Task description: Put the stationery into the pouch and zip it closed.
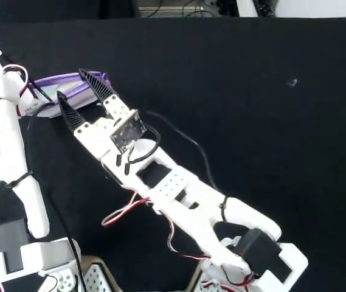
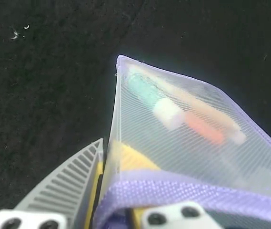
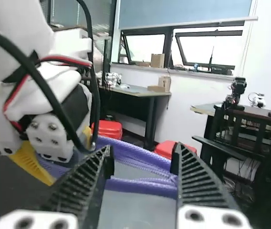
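A see-through mesh pouch (image 2: 211, 157) with purple trim is lifted off the black table (image 1: 252, 91). Inside it lie a teal pen (image 2: 142, 90), a white eraser (image 2: 168, 113), an orange marker (image 2: 203, 129) and a wooden pencil (image 2: 199, 106). My left gripper (image 2: 109, 155) is shut on the pouch's purple zipper edge, with one grey finger (image 2: 68, 188) outside the mesh. In the high view the pouch (image 1: 63, 79) hangs at the far left beside the left gripper (image 1: 34, 102). My right gripper (image 1: 70, 84) is open, its black fingers (image 3: 85, 179) straddling the pouch's purple top edge (image 3: 140, 185).
The white left arm (image 1: 2, 158) stands along the table's left edge. The right arm (image 1: 185, 194) stretches diagonally from the near right base, with loose cables (image 1: 124, 213) under it. Bare black tabletop lies to the right and far side.
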